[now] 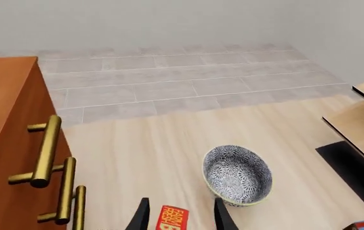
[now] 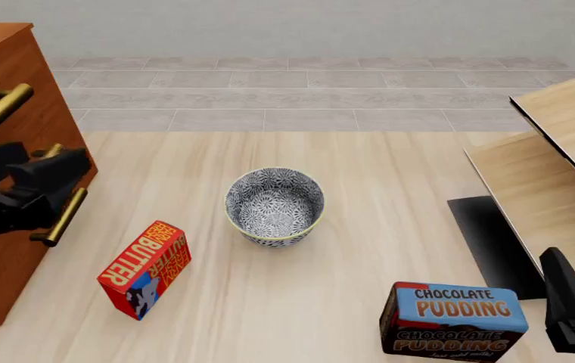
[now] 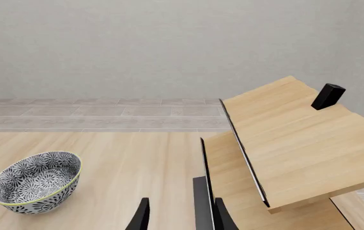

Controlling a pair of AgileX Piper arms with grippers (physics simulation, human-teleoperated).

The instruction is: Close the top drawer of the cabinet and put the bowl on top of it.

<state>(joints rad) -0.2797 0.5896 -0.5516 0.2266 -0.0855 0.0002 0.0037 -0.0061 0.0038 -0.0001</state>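
The reddish-brown cabinet stands at the left. The top drawer carries a brass bar handle, and its front looks flush with the fronts below. On the floor in the middle sits the blue-and-white bowl, upright and untouched, also in both wrist views. My left gripper hovers just in front of the cabinet's middle handle, open and holding nothing. My right gripper is low at the right, open, far from the bowl.
A red butter box lies left of the bowl, and a blue chocolate pudding box lies near the right gripper. Pale light-wood furniture fills the right side. A dark panel lies at its base.
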